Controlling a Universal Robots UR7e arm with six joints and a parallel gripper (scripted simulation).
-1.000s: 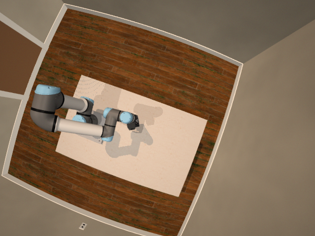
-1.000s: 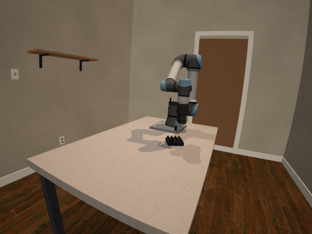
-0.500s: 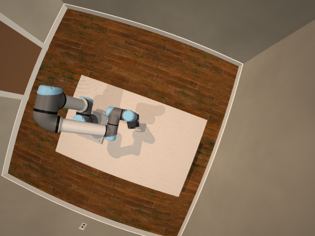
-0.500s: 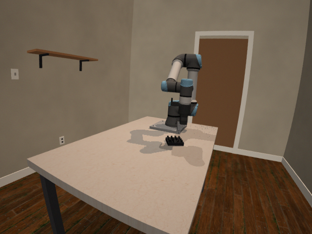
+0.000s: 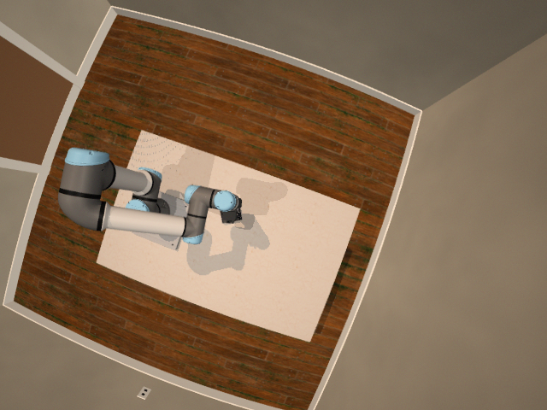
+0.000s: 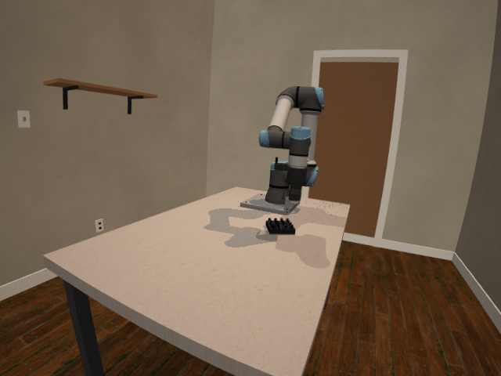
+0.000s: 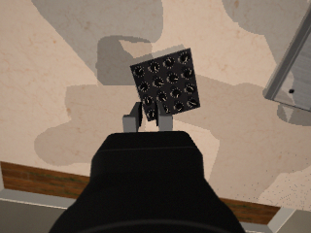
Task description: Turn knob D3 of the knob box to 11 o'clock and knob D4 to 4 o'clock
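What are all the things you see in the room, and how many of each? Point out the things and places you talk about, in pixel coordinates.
Table [image 5: 273, 273] [image 6: 194, 275]: one, pale top, on the wooden floor
Knob box [image 6: 281, 231] [image 7: 155, 87]: one, black, on the table
Knobs: sixteen, black, on the box
Wall shelf [image 6: 101, 88]: one, brown, left wall in the exterior view
Switch plate [image 6: 23, 118]: one, whitish, below the shelf's height
Socket plate [image 5: 144, 393] [image 6: 99, 225]: one, whitish, low on that wall
Door [image 5: 31, 106] [image 6: 355, 141]: one, brown, behind the arm
Arm: one, grey and blue, on a grey base plate
Gripper [image 7: 148, 109]: one, black, above the table, partly open

The arm has shifted slightly: its wrist cap now sits a little further right in both the top and exterior views. The hand is displaced rightward with it in the exterior view, and the arm's shadow on the counter has moved too.
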